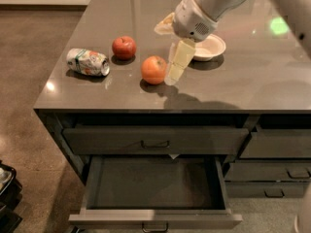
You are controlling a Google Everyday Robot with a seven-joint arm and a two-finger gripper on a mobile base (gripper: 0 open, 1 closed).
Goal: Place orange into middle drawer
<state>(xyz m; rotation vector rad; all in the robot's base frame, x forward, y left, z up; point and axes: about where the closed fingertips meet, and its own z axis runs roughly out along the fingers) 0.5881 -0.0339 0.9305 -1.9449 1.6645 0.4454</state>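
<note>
The orange [154,69] sits on the grey counter top [243,89], near its front middle. My gripper [173,76] hangs from the arm at the upper right, just right of the orange and close above the counter, not holding anything. The middle drawer [155,183] is pulled out below the counter, its dark tray showing nothing inside. The shut top drawer front [155,140] is above it.
A red apple [124,47] lies behind the orange to the left. A crushed can [87,62] lies on its side at the left. A white bowl [209,46] stands behind the gripper. Narrower shut drawers [274,169] are at the right.
</note>
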